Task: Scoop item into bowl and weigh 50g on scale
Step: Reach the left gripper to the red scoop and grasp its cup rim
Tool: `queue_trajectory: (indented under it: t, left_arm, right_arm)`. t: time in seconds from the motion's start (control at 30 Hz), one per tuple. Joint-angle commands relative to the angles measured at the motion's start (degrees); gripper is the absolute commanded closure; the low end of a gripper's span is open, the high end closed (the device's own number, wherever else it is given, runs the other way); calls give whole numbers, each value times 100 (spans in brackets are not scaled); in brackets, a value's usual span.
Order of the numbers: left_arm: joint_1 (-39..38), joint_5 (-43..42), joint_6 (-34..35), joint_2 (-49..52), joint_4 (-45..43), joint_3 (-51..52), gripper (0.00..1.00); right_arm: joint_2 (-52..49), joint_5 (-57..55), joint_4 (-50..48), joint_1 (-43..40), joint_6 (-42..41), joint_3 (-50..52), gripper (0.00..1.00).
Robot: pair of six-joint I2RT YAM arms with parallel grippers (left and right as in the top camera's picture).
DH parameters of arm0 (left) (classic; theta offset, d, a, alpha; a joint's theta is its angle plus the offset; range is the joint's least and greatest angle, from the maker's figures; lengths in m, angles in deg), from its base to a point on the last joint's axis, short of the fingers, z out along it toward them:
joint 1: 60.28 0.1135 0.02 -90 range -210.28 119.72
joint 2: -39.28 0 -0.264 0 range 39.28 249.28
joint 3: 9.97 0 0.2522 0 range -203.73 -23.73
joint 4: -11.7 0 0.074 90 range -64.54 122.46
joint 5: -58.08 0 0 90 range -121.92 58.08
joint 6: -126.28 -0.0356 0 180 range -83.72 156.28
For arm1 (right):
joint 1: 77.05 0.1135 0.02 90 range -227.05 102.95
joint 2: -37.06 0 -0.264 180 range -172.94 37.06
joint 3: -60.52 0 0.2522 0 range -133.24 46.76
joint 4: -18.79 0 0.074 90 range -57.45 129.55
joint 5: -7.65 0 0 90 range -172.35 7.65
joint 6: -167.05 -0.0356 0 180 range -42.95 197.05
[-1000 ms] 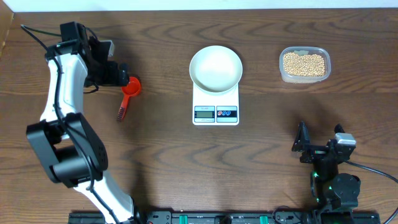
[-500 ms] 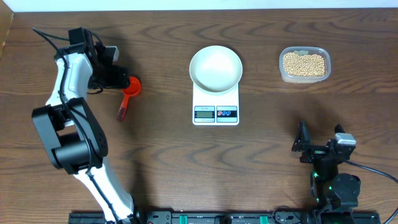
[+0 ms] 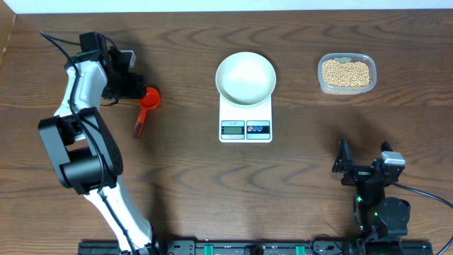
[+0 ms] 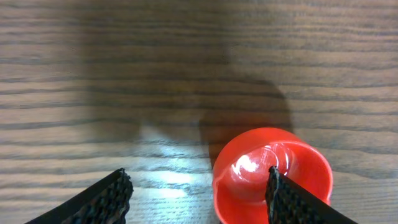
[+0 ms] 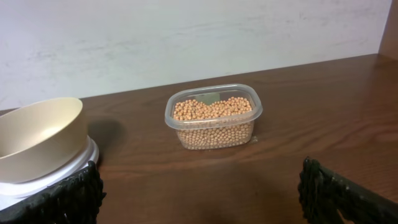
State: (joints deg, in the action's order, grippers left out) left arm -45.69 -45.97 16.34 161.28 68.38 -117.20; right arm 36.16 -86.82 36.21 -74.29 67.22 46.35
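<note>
the left gripper (image 4: 198, 182) is low over the table (image 3: 184, 177) at its far left, right at the red scoop (image 3: 148, 98). its two fingers stand apart: in the left wrist view one finger (image 4: 102, 200) is over bare wood to the side of the scoop's cup, and the other (image 4: 292, 199) crosses in front of the cup's open mouth. nothing is clamped between them. the cup looks empty, and from overhead its handle runs back toward the near edge of the table.

the white bowl (image 3: 245, 76) sits on the far end of the scale (image 3: 245, 129), in the middle of the table, with nothing in it. the scale's display and its red and blue buttons face the near edge; the reading is too small to make out.

the beans (image 3: 346, 72) are all in a clear plastic tub (image 3: 346, 86) at the far right, well apart from the scoop and beside the bowl.

the right gripper (image 5: 200, 177) hangs near the front right, its fingers spread wide and holding nothing, facing the tub
</note>
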Motion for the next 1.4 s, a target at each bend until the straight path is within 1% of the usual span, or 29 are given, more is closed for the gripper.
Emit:
queue_trajectory:
  t: [0.0, 0.2, 0.23, 0.27, 0.37, 0.8, 0.97, 1.07, 1.17, 1.37]
  left_arm:
    - [7, -254, -50, 201, 2, -48, 32]
    - [7, -310, -55, 210, 2, -46, 41]
    - [7, -315, -55, 210, -2, -46, 43]
    - [7, -339, -52, 212, -2, -46, 48]
    - [7, -350, -35, 221, -31, -2, 53]
    - [7, -350, -26, 225, -219, 208, 53]
    - [7, -352, 164, 225, -361, 391, 54]
    - [7, -352, 164, 225, -361, 400, 55]
    - [7, -352, 184, 227, -361, 402, 62]
    - [7, -352, 181, 234, -452, 455, 64]
  right_arm:
    - [13, 11, 22, 33, 68, 9, 1]
    - [13, 11, 22, 33, 68, 9, 1]
    - [13, 11, 22, 33, 68, 9, 1]
    - [13, 13, 22, 33, 68, 9, 1]
    - [13, 11, 24, 33, 68, 9, 1]
    - [13, 11, 22, 33, 68, 9, 1]
    - [13, 11, 24, 33, 68, 9, 1]
    - [13, 13, 22, 33, 68, 9, 1]
    - [13, 13, 24, 33, 68, 9, 1]
    - [13, 11, 24, 33, 68, 9, 1]
